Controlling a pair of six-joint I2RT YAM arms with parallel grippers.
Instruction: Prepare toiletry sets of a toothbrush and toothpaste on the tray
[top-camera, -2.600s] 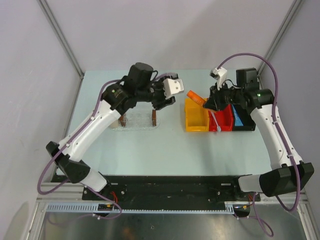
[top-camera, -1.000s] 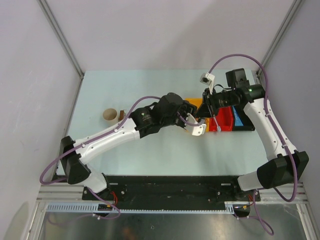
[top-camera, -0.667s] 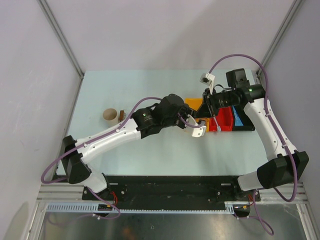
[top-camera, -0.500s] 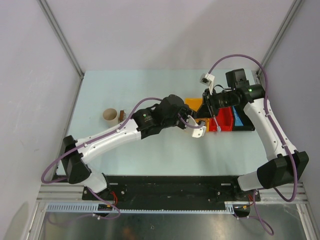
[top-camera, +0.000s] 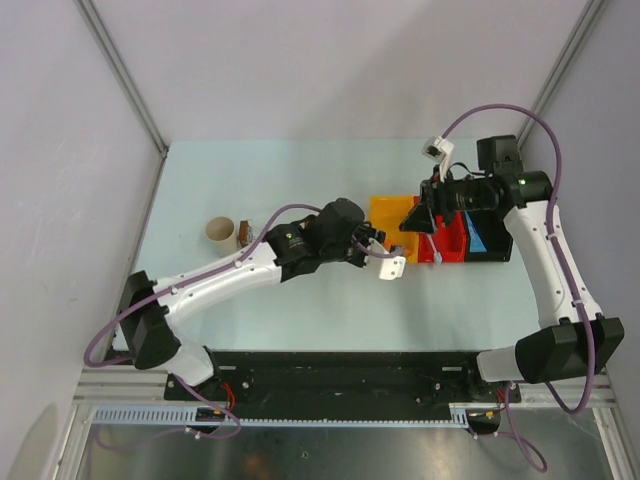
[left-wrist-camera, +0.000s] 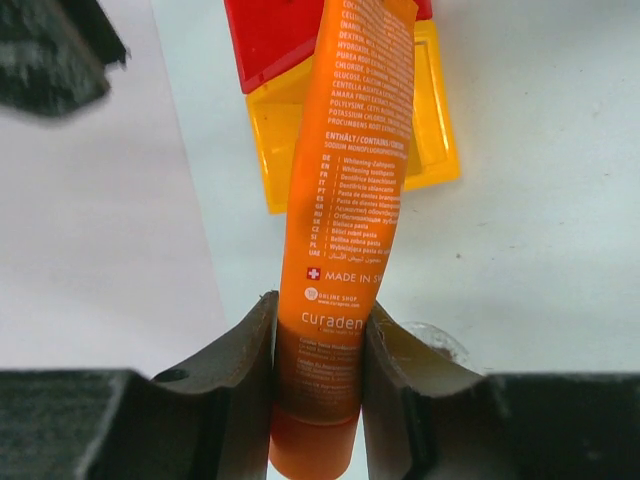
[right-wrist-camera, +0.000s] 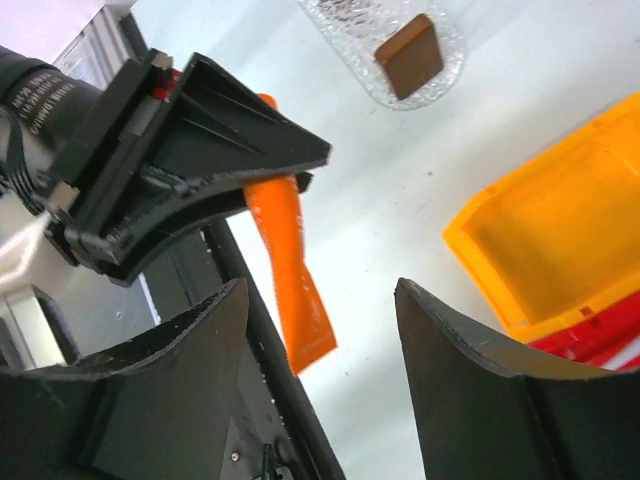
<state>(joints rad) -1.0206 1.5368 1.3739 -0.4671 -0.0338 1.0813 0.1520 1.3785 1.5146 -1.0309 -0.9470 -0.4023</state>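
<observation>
Now | left hand (left-wrist-camera: 320, 330) pinching orange toothpaste (left-wrist-camera: 350, 180) cap-end, long axis straight outward | right hand (right-wrist-camera: 320, 300) spread

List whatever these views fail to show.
- tray: in the top view the left arm covers all but one wooden block, and the right wrist view cuts it off at the top edge. Apart from wooden blocks, its contents cannot be told.
- orange toothpaste: in the left wrist view, held by the left gripper, its far end runs off the top edge.
- toothbrush: in the top view only a whitish sliver shows, too small to make out.
</observation>
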